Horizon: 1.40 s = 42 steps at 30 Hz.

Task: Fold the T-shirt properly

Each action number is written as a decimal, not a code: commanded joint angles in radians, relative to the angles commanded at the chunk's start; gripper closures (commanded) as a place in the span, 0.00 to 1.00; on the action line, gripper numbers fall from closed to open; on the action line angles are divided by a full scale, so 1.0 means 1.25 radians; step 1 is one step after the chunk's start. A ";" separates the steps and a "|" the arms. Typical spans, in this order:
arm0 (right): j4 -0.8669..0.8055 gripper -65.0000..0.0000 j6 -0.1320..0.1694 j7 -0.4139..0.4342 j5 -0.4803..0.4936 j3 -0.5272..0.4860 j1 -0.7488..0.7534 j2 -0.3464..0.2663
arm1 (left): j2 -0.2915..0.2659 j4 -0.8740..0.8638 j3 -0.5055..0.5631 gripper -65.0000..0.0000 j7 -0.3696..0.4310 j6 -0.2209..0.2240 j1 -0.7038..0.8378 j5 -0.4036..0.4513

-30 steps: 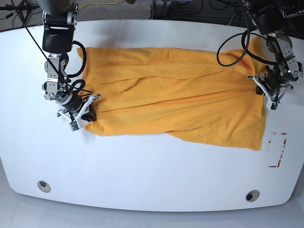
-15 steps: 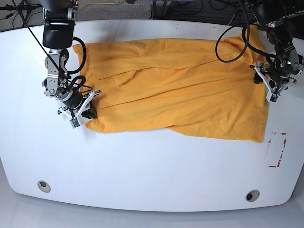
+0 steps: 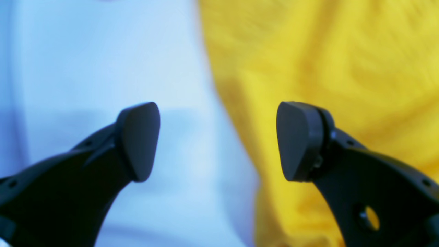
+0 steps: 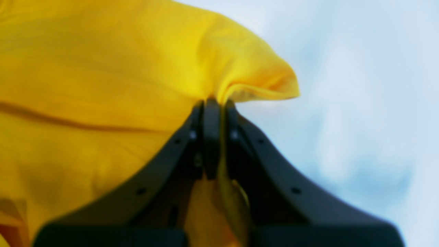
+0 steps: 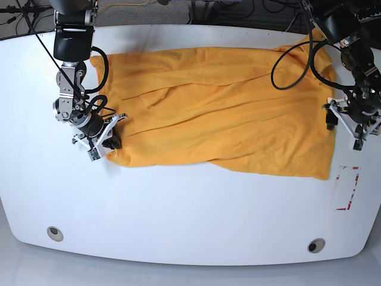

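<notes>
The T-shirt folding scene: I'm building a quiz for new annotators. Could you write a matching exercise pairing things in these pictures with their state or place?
Column one:
1. left end effector
2. right end effector
3. T-shirt
4. red markings

Column two:
A. shut on fabric
B. spread across the table, wrinkled
C. open, holding nothing
D. on the table beyond the shirt's corner

Pairs: 1-C, 2-A, 3-B, 4-D
</notes>
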<state>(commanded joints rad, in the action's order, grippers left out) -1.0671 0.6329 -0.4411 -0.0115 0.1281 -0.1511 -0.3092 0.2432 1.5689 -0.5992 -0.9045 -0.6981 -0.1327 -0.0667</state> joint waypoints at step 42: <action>-0.002 1.00 -0.001 0.000 0.001 0.001 -0.009 0.017 | 0.112 -0.741 0.081 0.23 0.293 0.019 -0.309 0.002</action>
<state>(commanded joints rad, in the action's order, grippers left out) -1.0702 0.6314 -0.4411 -0.0100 0.1297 -0.1619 -0.2877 0.3828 0.6421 -0.4979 -0.5378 -0.6743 -0.5194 -0.0637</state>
